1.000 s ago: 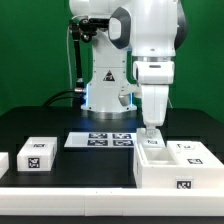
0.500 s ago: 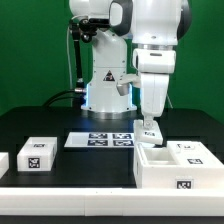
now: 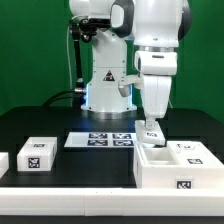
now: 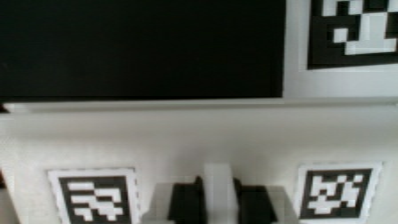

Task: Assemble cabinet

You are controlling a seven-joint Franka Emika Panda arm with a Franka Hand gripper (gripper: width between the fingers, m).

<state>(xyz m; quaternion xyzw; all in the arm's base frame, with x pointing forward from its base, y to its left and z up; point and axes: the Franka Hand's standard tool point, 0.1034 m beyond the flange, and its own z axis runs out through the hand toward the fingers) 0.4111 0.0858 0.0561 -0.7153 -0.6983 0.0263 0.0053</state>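
Judging early stage: cabinet (image 3: 172, 168) sits on the surface (image 3: 90, 180), exterior view's right; end effector (image 3: 150, 131) behind it, jaws holding up a separate white tagged piece by its rib. Loose block (image 3: 37, 153) well apart, uninstalled.

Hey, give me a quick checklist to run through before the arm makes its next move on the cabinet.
1. Gripper lowered at the cabinet's far edge in the exterior view: ok.
2. Fingers straddling the rib of a separate white tagged piece in the wrist view: ok.
3. Fingers actually clamped on that rib: ok.
4. Cabinet sitting flat on the table: ok.
5. Loose tagged block away from the arm, toward the exterior view's left: ok.
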